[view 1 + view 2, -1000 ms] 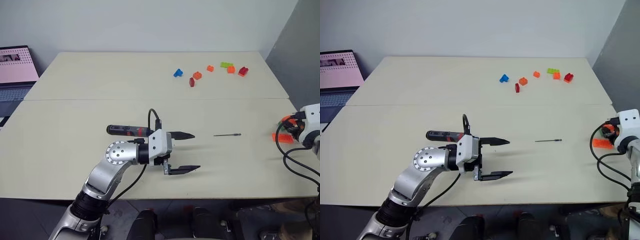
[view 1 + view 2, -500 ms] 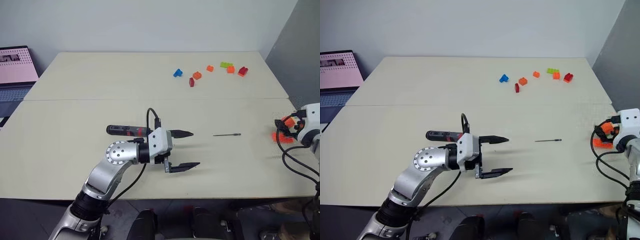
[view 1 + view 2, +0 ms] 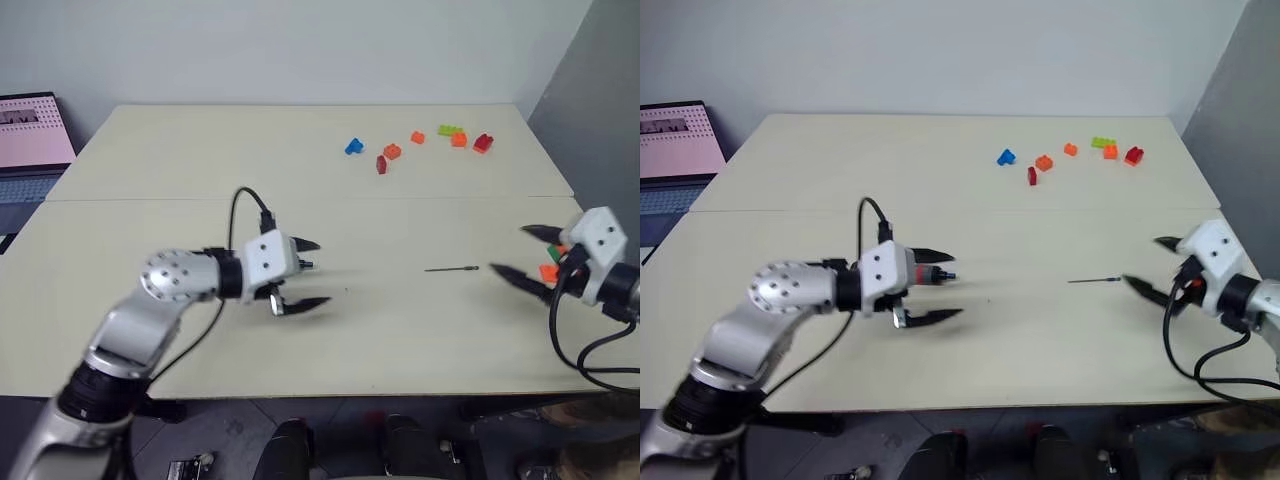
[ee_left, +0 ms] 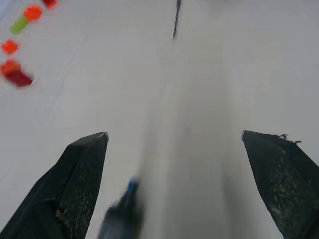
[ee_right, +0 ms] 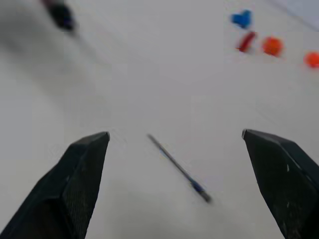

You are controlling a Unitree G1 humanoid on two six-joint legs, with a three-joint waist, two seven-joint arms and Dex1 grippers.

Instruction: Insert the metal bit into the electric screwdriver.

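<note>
Now both my grippers, left (image 3: pixel 309 272) and right (image 3: pixel 520 255), hover fingers apart; bit (image 3: pixel 452 269) lies untouched on the worktop (image 3: pixel 250 150), ready for pickup.

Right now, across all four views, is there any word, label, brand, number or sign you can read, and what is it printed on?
None can be read.
Laptop screen: pink content with a small picture, too small to read.
Screwdriver: no readable marking.
Plastic bricks: no print seen.
Left pincer and right pincer: no readable label.
</note>
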